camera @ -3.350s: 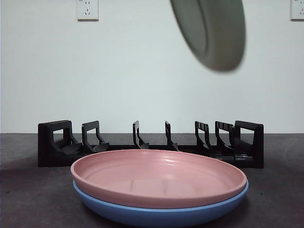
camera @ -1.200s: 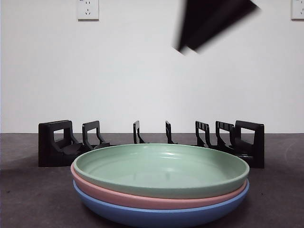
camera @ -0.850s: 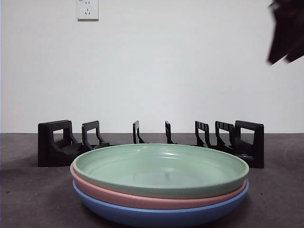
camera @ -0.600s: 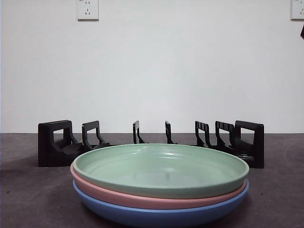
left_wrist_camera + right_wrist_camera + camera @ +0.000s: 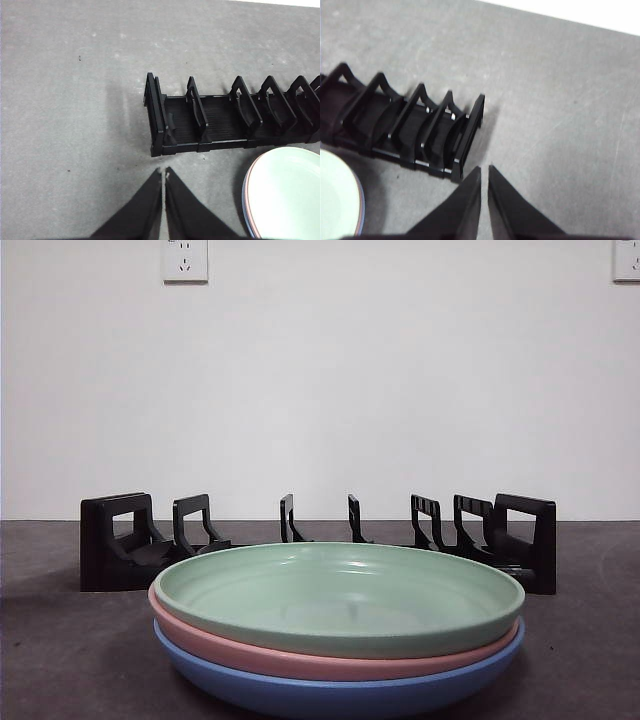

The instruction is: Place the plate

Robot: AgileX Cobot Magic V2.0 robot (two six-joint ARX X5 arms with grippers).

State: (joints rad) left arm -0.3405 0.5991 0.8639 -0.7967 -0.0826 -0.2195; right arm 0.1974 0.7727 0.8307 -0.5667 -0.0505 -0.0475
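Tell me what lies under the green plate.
The green plate sits on a pink plate, which sits on a blue plate on the table. Only the rims of the lower two show; their insides are covered.

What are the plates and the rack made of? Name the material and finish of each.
Green plate, pink plate and blue plate: probably plastic or melamine, with a smooth, satin finish, solid colour and soft highlights on the green one.
Rack: probably moulded black plastic, matt, with thin openwork dividers.
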